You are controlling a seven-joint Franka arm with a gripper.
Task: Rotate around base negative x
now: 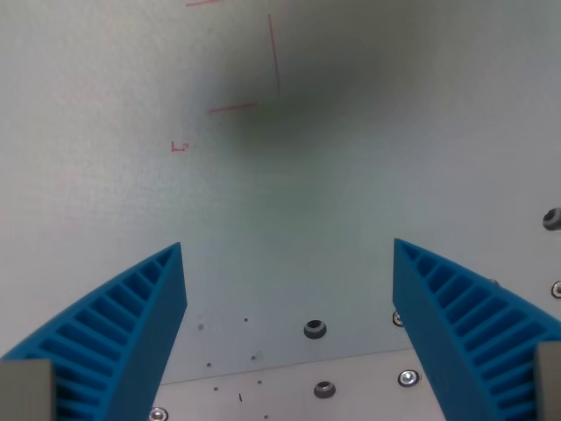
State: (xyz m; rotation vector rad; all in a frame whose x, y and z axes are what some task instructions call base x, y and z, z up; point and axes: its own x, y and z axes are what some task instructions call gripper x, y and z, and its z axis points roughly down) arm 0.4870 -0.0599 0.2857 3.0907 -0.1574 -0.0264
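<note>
My gripper [287,250] is open and holds nothing. Its two blue ribbed fingers show at the bottom of the wrist view, one at the wrist view's left [131,324] and one at the wrist view's right [456,316], wide apart. Below them is a pale white tabletop [351,175] with thin red marker lines [273,53] near the top. A soft dark shadow lies on the surface beside the lines. No object lies between the fingers.
A plate seam runs across the bottom of the view, with several screws and bolt holes [315,329] around it. More screws [550,217] sit at the wrist view's right edge. A small red mark [179,146] is at the left.
</note>
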